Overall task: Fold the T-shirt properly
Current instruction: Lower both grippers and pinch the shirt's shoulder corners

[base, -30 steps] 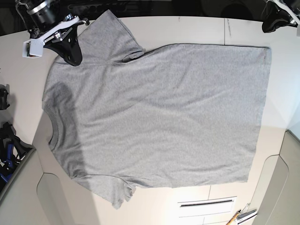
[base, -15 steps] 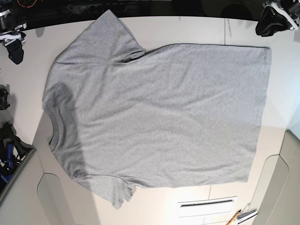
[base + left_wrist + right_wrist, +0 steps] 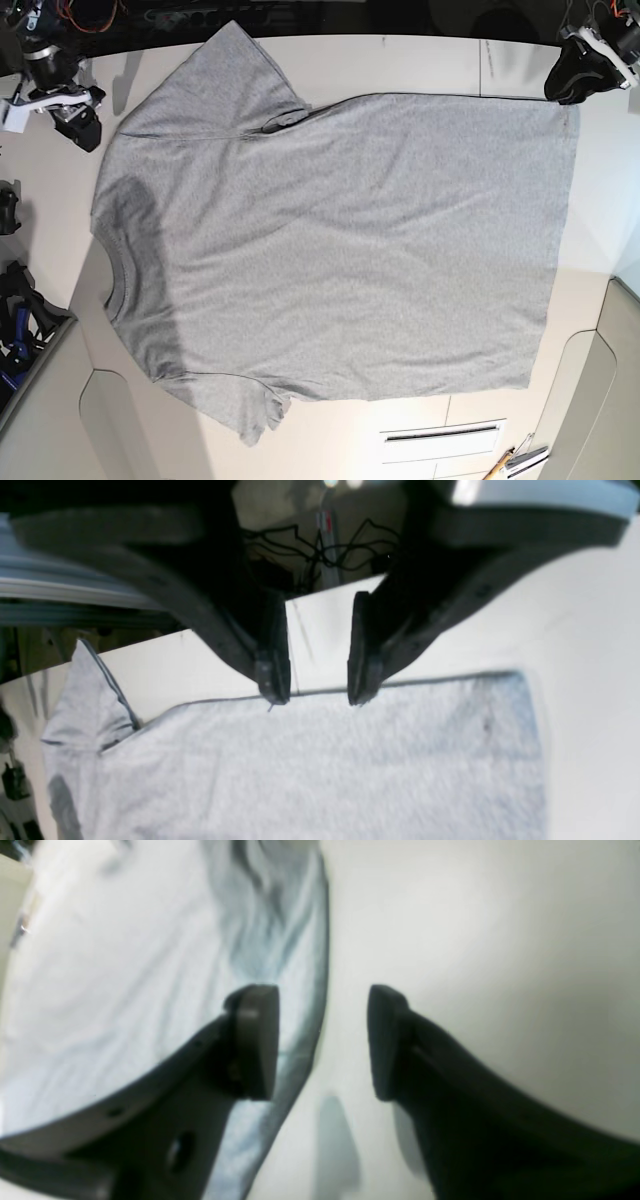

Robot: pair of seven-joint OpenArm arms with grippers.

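The T-shirt [image 3: 340, 240] lies spread flat on the white bench [image 3: 420, 60], plain grey side up, collar toward the base view's left and hem toward its right, one sleeve at the near edge and the other at the far edge. Beyond it, the right pincer [image 3: 322, 1042] hangs just beside the far shoulder, jaws apart and empty. The left pincer [image 3: 317, 680] hangs by the far hem corner, jaws apart, holding nothing.

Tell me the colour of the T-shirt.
Heather grey T-shirt, plain here; clearest in the base view.
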